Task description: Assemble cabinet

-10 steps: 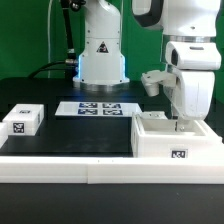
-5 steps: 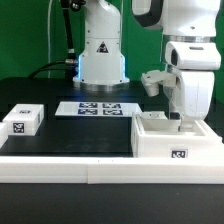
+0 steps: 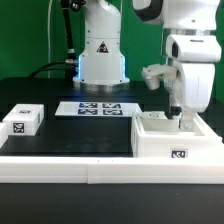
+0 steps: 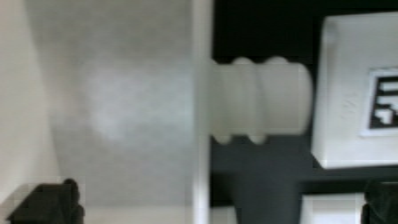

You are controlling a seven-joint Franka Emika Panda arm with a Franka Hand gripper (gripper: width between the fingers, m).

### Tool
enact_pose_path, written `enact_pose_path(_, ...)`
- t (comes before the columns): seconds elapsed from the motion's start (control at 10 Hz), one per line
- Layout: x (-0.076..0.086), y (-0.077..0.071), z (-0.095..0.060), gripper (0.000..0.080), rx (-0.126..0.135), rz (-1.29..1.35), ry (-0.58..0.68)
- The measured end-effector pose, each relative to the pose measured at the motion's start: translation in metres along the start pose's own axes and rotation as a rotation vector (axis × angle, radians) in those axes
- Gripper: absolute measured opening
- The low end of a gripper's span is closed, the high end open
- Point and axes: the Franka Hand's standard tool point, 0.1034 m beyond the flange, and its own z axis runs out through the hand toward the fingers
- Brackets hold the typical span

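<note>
"White plastic, boxy, at the exterior view's right: that is the cabinet [image 3: 156, 141], standing on the black table [image 3: 80, 138] with a tag on its front face," says the first observer.

"And the gripper [image 3: 180, 119]?" asks the second.

"It hangs low over the body's open top, reaching down by its rear wall. In the wrist view the dark fingertips [image 4: 50, 200] sit far out at either side, so the jaws are spread wide and carry nothing. A flat white wall runs up between them. Beside it are a ridged knob [image 4: 260, 98] and a tagged panel [image 4: 363, 98]."

"How far along, then?"

"Early, the first would judge. One loose piece, a small tagged block [image 3: 20, 121], lies well apart at the exterior view's left, not joined to anything. The marker board [image 3: 97, 108] lies further back, between the two."

"So what is left?"

"At least that block has to be fetched and fitted. The exterior view shows an open box and no fitted cover. Whether the ridged knob is seated or only resting against the wall cannot be told from here."
</note>
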Motion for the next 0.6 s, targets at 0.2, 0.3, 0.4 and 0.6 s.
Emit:
enact_pose_path(0.2, 0.009, -0.015, -0.017, 0.0797, -0.009, 0.028, 0.001)
enact_pose_path(0.3, 0.011, -0.021, -0.017, 0.0797, -0.004, 0.029, 0.001)
enact_pose_path(0.4, 0.009, -0.020, -0.016, 0.0797, -0.003, 0.033, 0.000)
enact_pose_path(0.6, 0.009, -0.020, -0.016, 0.0797, -0.003, 0.034, 0.000)
